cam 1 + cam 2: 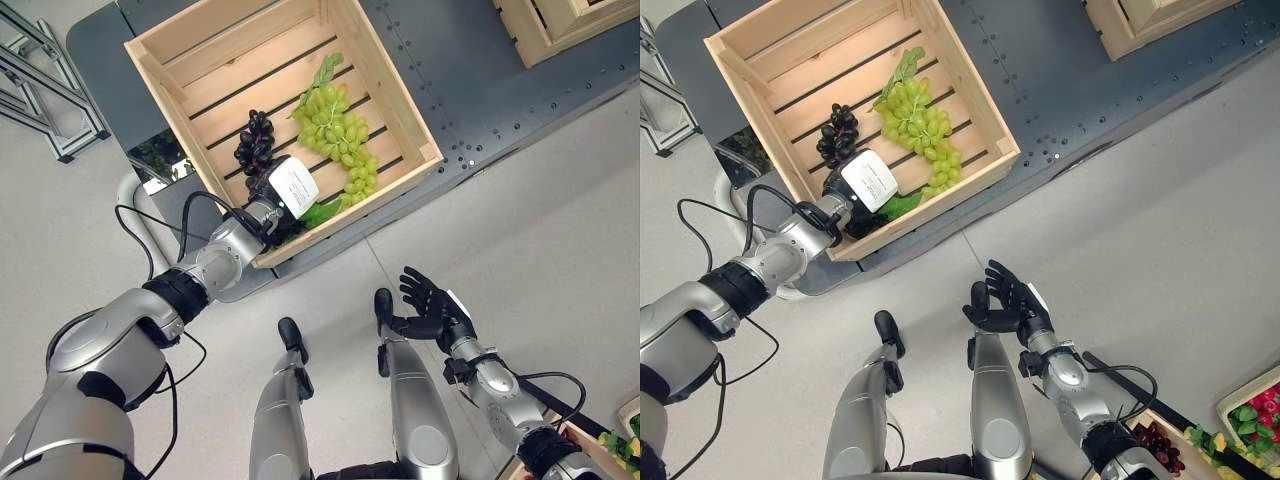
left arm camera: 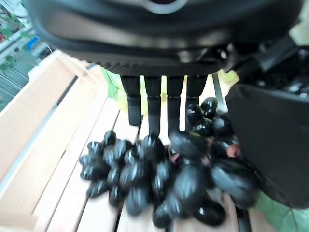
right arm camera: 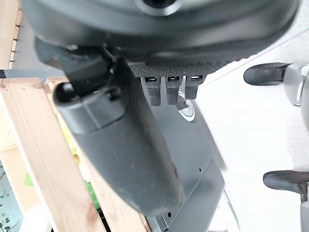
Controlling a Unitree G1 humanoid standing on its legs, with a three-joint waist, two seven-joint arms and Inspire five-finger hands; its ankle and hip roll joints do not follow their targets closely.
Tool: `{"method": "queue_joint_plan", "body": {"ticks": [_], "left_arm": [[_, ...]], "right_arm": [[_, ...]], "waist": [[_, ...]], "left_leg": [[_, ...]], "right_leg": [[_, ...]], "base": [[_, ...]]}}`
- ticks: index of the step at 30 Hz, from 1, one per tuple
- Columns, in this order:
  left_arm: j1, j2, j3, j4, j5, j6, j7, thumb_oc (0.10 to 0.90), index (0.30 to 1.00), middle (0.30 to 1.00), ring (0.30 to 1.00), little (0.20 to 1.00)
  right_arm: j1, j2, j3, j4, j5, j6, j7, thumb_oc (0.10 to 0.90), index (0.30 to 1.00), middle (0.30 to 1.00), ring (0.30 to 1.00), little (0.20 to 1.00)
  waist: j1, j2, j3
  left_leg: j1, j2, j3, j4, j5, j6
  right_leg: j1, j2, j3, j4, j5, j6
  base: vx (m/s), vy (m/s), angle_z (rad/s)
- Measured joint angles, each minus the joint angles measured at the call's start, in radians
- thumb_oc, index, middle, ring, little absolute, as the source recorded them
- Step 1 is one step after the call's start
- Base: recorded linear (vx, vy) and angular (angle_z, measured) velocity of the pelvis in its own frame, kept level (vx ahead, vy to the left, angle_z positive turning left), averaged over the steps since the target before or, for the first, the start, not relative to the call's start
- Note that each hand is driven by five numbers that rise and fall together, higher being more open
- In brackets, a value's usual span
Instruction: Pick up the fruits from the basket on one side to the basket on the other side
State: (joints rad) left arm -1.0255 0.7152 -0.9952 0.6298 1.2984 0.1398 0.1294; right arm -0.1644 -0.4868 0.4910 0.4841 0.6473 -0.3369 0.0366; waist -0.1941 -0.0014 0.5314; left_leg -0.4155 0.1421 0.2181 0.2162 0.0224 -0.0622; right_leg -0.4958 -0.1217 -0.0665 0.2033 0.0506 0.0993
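Observation:
A wooden crate stands on a dark platform. Inside it lie a bunch of green grapes and a bunch of dark grapes. My left hand reaches over the crate's near wall, just beside the dark grapes. In the left wrist view its fingers stretch out straight over the dark grapes, with the thumb alongside, not closed round them. My right hand hangs above the floor, away from the crate, open with spread fingers and holding nothing.
A second wooden crate sits at the platform's far right. At the lower right a basket holds red and green fruit, with more dark grapes beside it. A metal frame stands at the left.

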Motion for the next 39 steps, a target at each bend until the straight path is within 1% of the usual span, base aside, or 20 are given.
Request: {"method": "queue_joint_plan", "body": {"ticks": [1, 5, 8, 12, 17, 18, 19, 21, 24, 25, 26, 28, 31, 32, 33, 34, 35, 37, 38, 39], "left_arm": [[0.003, 0.000, 0.000, 0.008, -0.004, 0.000, 0.020, 0.400, 0.300, 0.300, 0.300, 0.300], [0.013, 0.000, 0.004, 0.026, -0.010, -0.001, 0.075, 0.400, 0.300, 0.300, 0.300, 0.300], [0.038, 0.001, 0.030, 0.041, -0.022, -0.001, 0.124, 0.400, 0.300, 0.300, 0.300, 0.300], [0.057, 0.002, 0.035, 0.078, -0.104, -0.004, 0.188, 0.400, 0.300, 0.300, 0.300, 0.300], [0.134, 0.018, 0.096, 0.079, -0.196, -0.028, 0.316, 0.400, 0.300, 0.300, 0.300, 0.300], [0.162, 0.024, 0.125, 0.073, -0.245, -0.039, 0.365, 0.400, 0.300, 0.300, 0.300, 0.300], [0.177, 0.024, 0.140, 0.071, -0.267, -0.042, 0.386, 0.400, 0.300, 0.300, 0.300, 0.300], [0.286, 0.041, 0.260, 0.019, -0.363, -0.080, 0.487, 0.400, 0.300, 0.300, 0.300, 0.300], [0.391, 0.056, 0.377, -0.037, -0.421, -0.147, 0.591, 0.400, 0.300, 0.300, 0.300, 0.300], [0.414, 0.066, 0.396, -0.063, -0.439, -0.164, 0.630, 0.400, 0.300, 0.300, 0.300, 0.300], [0.420, 0.073, 0.400, -0.075, -0.444, -0.173, 0.645, 0.400, 0.300, 0.300, 0.300, 0.300], [0.472, 0.096, 0.455, -0.153, -0.449, -0.206, 0.677, 0.400, 0.300, 0.300, 0.300, 0.300], [0.554, 0.103, 0.540, -0.228, -0.453, -0.247, 0.725, 0.400, 0.300, 0.300, 0.300, 0.300], [0.580, 0.103, 0.574, -0.255, -0.472, -0.263, 0.732, 0.400, 0.300, 0.300, 0.300, 0.300], [0.598, 0.103, 0.596, -0.274, -0.485, -0.270, 0.733, 0.400, 0.300, 0.300, 0.300, 0.300], [0.633, 0.101, 0.640, -0.300, -0.498, -0.281, 0.745, 0.400, 0.300, 0.300, 0.300, 0.300], [0.644, 0.101, 0.655, -0.309, -0.508, -0.286, 0.750, 0.400, 0.300, 0.300, 0.300, 0.300], [0.689, 0.083, 0.740, -0.356, -0.541, -0.310, 0.764, 0.400, 0.300, 0.300, 0.300, 0.300], [0.702, 0.080, 0.758, -0.374, -0.561, -0.315, 0.765, 0.400, 0.300, 0.300, 0.300, 0.300], [0.725, 0.074, 0.799, -0.405, -0.574, -0.333, 0.768, 0.400, 0.300, 0.300, 0.300, 0.300]], "right_arm": [[0.001, 0.000, 0.001, 0.001, 0.000, 0.000, 0.000, 0.800, 0.900, 0.900, 0.900, 0.900], [-0.002, 0.000, 0.001, 0.000, 0.000, -0.002, -0.001, 0.800, 0.900, 0.900, 0.900, 0.900], [-0.009, 0.005, 0.002, -0.003, -0.001, -0.006, -0.007, 0.800, 0.900, 0.900, 0.900, 0.900], [-0.006, 0.005, 0.003, -0.019, -0.001, -0.016, -0.015, 0.800, 0.900, 0.900, 0.900, 0.900], [-0.001, 0.004, 0.003, -0.029, -0.001, -0.029, -0.017, 0.800, 0.900, 0.900, 0.900, 0.900], [0.005, 0.003, 0.002, -0.045, -0.001, -0.031, -0.019, 0.800, 0.900, 0.900, 0.900, 0.900], [0.010, 0.003, 0.002, -0.053, -0.001, -0.036, -0.019, 0.800, 0.900, 0.900, 0.900, 0.900], [0.036, 0.004, -0.009, -0.094, -0.002, -0.042, -0.023, 0.800, 0.900, 0.900, 0.900, 0.900], [0.084, 0.003, -0.047, -0.162, -0.010, -0.049, -0.035, 0.800, 0.900, 0.900, 0.900, 0.900], [0.110, 0.002, -0.066, -0.191, -0.012, -0.055, -0.037, 0.800, 0.900, 0.900, 0.900, 0.900], [0.111, 0.002, -0.077, -0.205, -0.012, -0.058, -0.037, 0.800, 0.900, 0.900, 0.900, 0.900], [0.122, -0.004, -0.103, -0.249, -0.014, -0.058, -0.043, 0.800, 0.900, 0.900, 0.900, 0.900], [0.126, -0.006, -0.144, -0.323, -0.049, -0.053, -0.060, 0.800, 0.900, 0.900, 0.900, 0.900], [0.132, -0.006, -0.167, -0.356, -0.059, -0.052, -0.060, 0.800, 0.900, 0.900, 0.900, 0.900], [0.132, -0.006, -0.176, -0.374, -0.059, -0.048, -0.061, 0.800, 0.900, 0.900, 0.900, 0.900], [0.133, -0.006, -0.191, -0.401, -0.062, -0.043, -0.061, 0.800, 0.900, 0.900, 0.900, 0.900], [0.132, -0.006, -0.199, -0.413, -0.070, -0.040, -0.061, 0.800, 0.900, 0.900, 0.900, 0.900], [0.131, -0.006, -0.254, -0.460, -0.105, -0.035, -0.061, 0.800, 0.900, 0.900, 0.900, 0.900], [0.132, -0.006, -0.268, -0.470, -0.114, -0.032, -0.061, 0.800, 0.900, 0.900, 0.900, 0.900], [0.140, -0.004, -0.297, -0.490, -0.134, -0.028, -0.062, 0.800, 0.900, 0.900, 0.900, 0.900]], "waist": [[-0.001, 0.000, 0.000], [0.000, 0.000, 0.000], [0.000, 0.000, 0.000], [0.001, -0.001, 0.000], [0.005, -0.001, 0.000], [0.006, -0.001, 0.000], [0.007, -0.001, 0.000], [0.012, -0.002, 0.001], [0.025, -0.002, 0.000], [0.031, -0.002, -0.001], [0.040, -0.002, -0.001], [0.057, -0.003, -0.002], [0.060, -0.004, -0.003], [0.062, -0.005, -0.004], [0.062, -0.006, -0.004], [0.063, -0.010, -0.007], [0.063, -0.011, -0.008], [0.063, -0.012, -0.011], [0.063, -0.013, -0.011], [0.062, -0.016, -0.013]], "left_leg": [[-0.002, 0.001, 0.000, 0.000, 0.000, 0.000], [-0.001, 0.001, -0.004, 0.001, 0.000, 0.000], [0.003, 0.001, -0.004, 0.001, 0.000, 0.000], [0.020, 0.001, -0.002, -0.002, 0.000, 0.000], [0.069, 0.001, 0.000, -0.022, 0.003, -0.004], [0.086, 0.002, 0.000, -0.027, 0.004, -0.005], [0.096, 0.003, 0.000, -0.033, 0.005, -0.007], [0.152, 0.004, 0.000, -0.060, 0.009, -0.011], [0.223, 0.005, -0.010, -0.102, 0.015, -0.019], [0.241, 0.005, -0.019, -0.120, 0.022, -0.020], [0.247, 0.004, -0.021, -0.126, 0.024, -0.021], [0.281, 0.000, -0.022, -0.163, 0.035, -0.021], [0.338, -0.005, -0.019, -0.211, 0.043, -0.020], [0.360, -0.006, -0.018, -0.227, 0.043, -0.020], [0.372, -0.006, -0.016, -0.235, 0.044, -0.021], [0.398, -0.004, -0.017, -0.250, 0.044, -0.022], [0.409, -0.003, -0.017, -0.259, 0.044, -0.022], [0.458, -0.003, -0.016, -0.290, 0.045, -0.024], [0.473, -0.003, -0.016, -0.299, 0.046, -0.024], [0.495, -0.003, -0.018, -0.305, 0.045, -0.026]], "right_leg": [[-0.003, 0.001, 0.000, 0.001, 0.003, 0.004], [-0.003, 0.002, -0.001, 0.009, 0.001, 0.001], [0.001, 0.002, -0.001, 0.010, 0.001, 0.001], [0.016, 0.002, 0.000, 0.010, 0.001, 0.001], [0.059, 0.004, -0.001, 0.001, 0.000, 0.000], [0.076, 0.006, -0.002, -0.007, 0.000, 0.000], [0.086, 0.007, -0.003, -0.010, 0.000, 0.000], [0.137, 0.010, -0.004, -0.026, 0.000, -0.001], [0.215, 0.016, -0.021, -0.069, 0.000, -0.001], [0.235, 0.018, -0.025, -0.087, 0.003, 0.000], [0.242, 0.018, -0.027, -0.092, 0.004, 0.000], [0.280, 0.020, -0.028, -0.136, 0.021, 0.003], [0.344, 0.021, -0.030, -0.201, 0.042, 0.008], [0.369, 0.023, -0.031, -0.223, 0.045, 0.009], [0.380, 0.024, -0.031, -0.229, 0.046, 0.009], [0.401, 0.028, -0.030, -0.242, 0.046, 0.009], [0.411, 0.030, -0.029, -0.246, 0.046, 0.009], [0.451, 0.033, -0.029, -0.266, 0.046, 0.010], [0.464, 0.033, -0.029, -0.274, 0.046, 0.010], [0.487, 0.034, -0.029, -0.285, 0.046, 0.010]], "base": [[0.00, 0.000, 0.00], [0.00, -0.001, 0.01], [0.00, 0.000, 0.00], [0.00, 0.000, 0.00], [0.00, 0.000, 0.00], [0.00, 0.000, 0.00], [0.00, 0.000, 0.00], [0.02, -0.001, -0.05], [0.05, 0.014, 0.09], [0.06, 0.010, 0.13], [0.08, 0.016, 0.05], [0.08, 0.024, 0.01], [0.07, 0.023, 0.00], [0.06, 0.025, -0.01], [0.06, 0.026, -0.05], [0.06, 0.026, -0.10], [0.07, 0.030, -0.10], [0.11, 0.030, -0.08], [0.10, 0.015, -0.06], [0.06, 0.005, -0.02]]}}
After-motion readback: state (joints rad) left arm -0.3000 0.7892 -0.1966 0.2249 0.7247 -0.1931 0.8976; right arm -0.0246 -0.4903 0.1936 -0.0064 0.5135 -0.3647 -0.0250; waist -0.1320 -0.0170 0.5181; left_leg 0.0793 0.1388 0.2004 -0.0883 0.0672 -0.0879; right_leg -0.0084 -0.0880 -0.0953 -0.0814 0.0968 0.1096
